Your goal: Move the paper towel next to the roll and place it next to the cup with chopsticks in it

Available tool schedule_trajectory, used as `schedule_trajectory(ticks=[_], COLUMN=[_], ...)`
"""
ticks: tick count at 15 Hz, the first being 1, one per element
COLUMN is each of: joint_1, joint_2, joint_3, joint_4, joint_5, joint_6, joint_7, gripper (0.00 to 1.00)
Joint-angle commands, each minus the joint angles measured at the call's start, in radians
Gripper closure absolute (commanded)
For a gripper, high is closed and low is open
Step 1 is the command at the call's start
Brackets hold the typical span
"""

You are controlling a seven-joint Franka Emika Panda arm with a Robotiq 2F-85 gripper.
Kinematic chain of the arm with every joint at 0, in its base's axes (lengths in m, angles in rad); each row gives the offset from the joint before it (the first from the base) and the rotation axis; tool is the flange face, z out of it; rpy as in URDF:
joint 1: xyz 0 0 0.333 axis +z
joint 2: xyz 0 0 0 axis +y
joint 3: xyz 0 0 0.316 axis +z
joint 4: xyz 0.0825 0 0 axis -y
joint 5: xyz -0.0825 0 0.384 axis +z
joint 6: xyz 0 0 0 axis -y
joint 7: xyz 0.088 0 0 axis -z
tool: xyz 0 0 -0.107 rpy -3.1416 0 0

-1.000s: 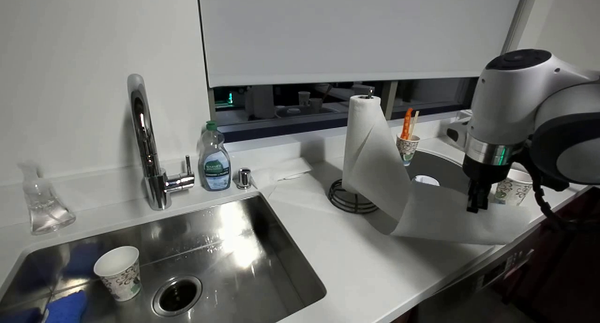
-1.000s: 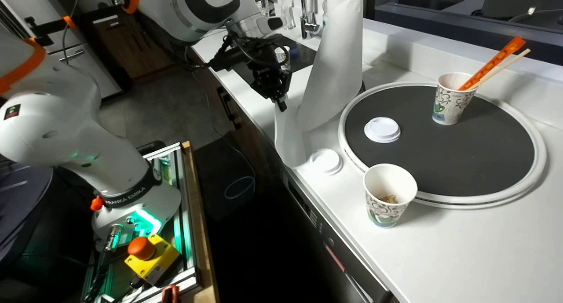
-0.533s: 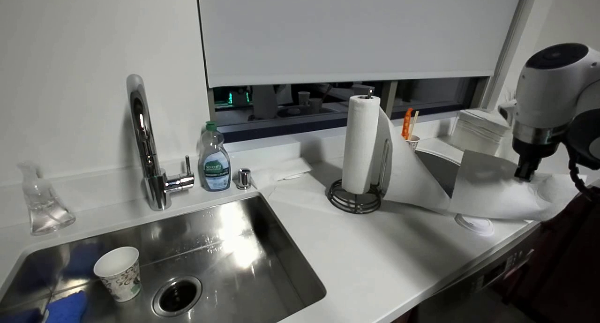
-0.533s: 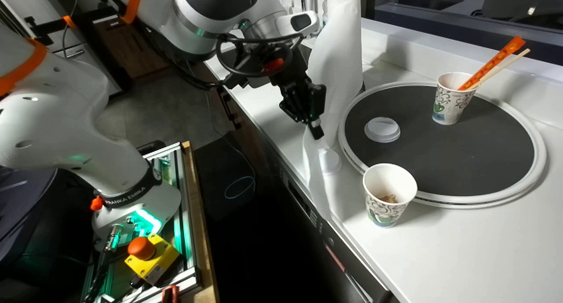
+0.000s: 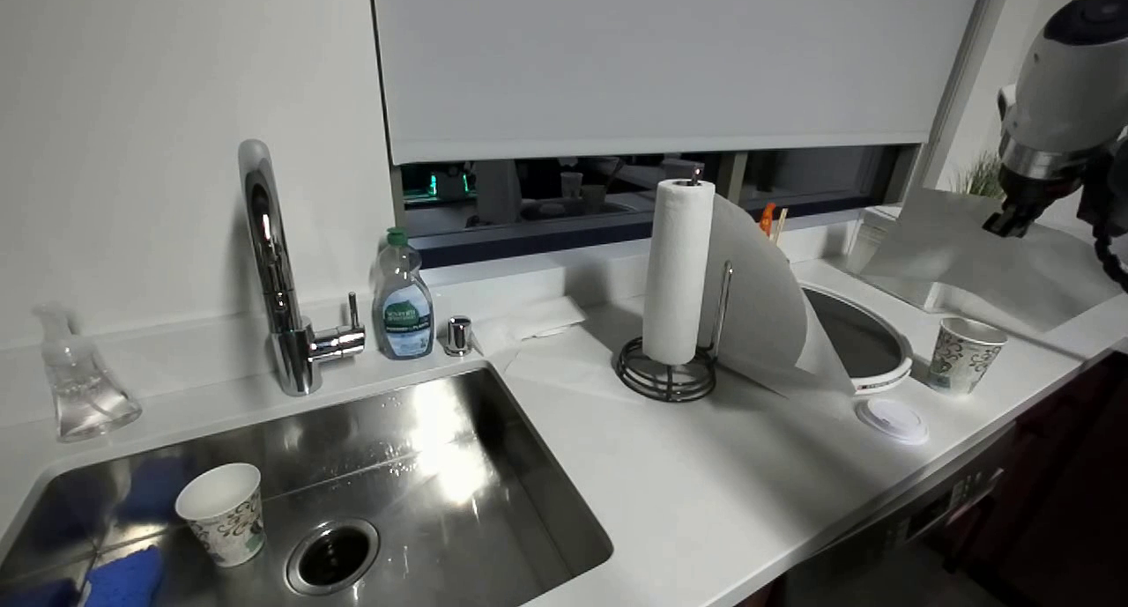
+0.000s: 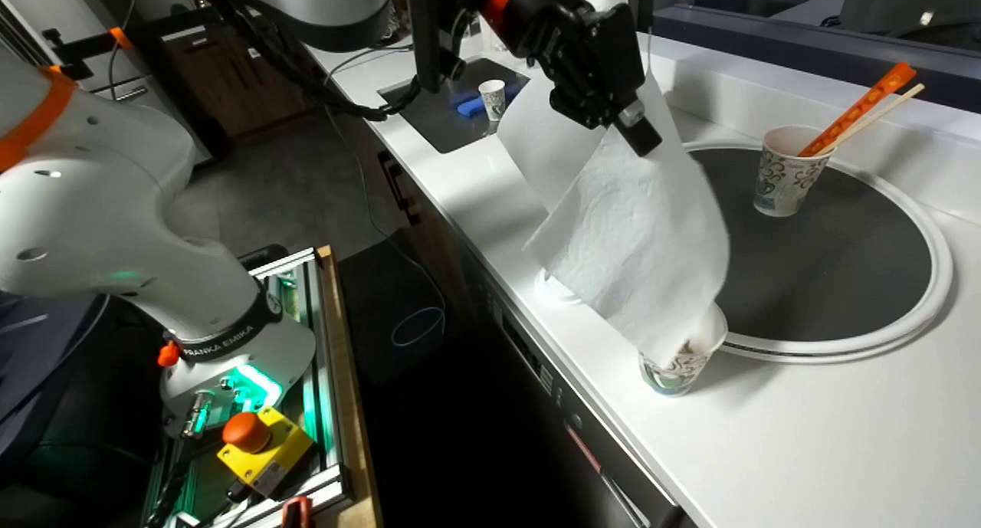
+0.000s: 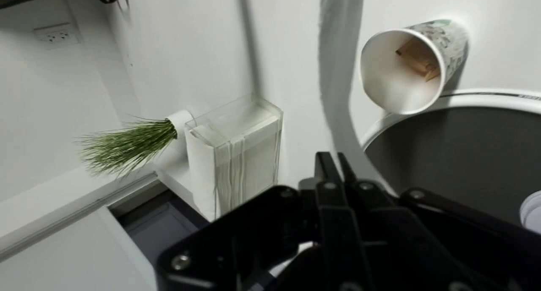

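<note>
Hanging from the gripper (image 6: 641,134), paper towel (image 6: 632,237) partly hides a cup (image 6: 688,370).

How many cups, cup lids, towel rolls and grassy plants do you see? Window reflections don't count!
Cups: 3 (cup with chopsticks, cup with brown bits, third cup in the sink)
Cup lids: 2 (first lid on the counter, second lid on the dark disc)
Towel roll: 1
Grassy plant: 1
Total: 7

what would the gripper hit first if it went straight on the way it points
Beyond the paper towel the gripper holds, probably the white counter, between the clear box and the paper cup in the wrist view; depth is unclear.
</note>
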Motion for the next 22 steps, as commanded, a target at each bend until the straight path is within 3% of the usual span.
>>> schedule_trajectory(ticks=[1, 6, 12, 15, 16, 22], joint_1=[0.027, 0.018, 0.036, 0.062, 0.064, 0.082], joint_2=[-0.003, 0.048, 0.246, 0.330, 0.268, 0.369], joint_3=[-0.025, -0.024, -0.021, -0.040, -0.045, -0.044], joint_4=[0.006, 0.069, 0.248, 0.314, 0.263, 0.340], joint_5=[-0.017, -0.111, -0.339, -0.268, -0.291, -0.316], joint_6=[-0.012, 0.029, -0.113, -0.123, -0.112, -0.103], joint_7=[0.018, 0.082, 0.220, 0.231, 0.209, 0.269], gripper=[0.99, 1.00, 1.00, 1.00, 0.99, 1.00])
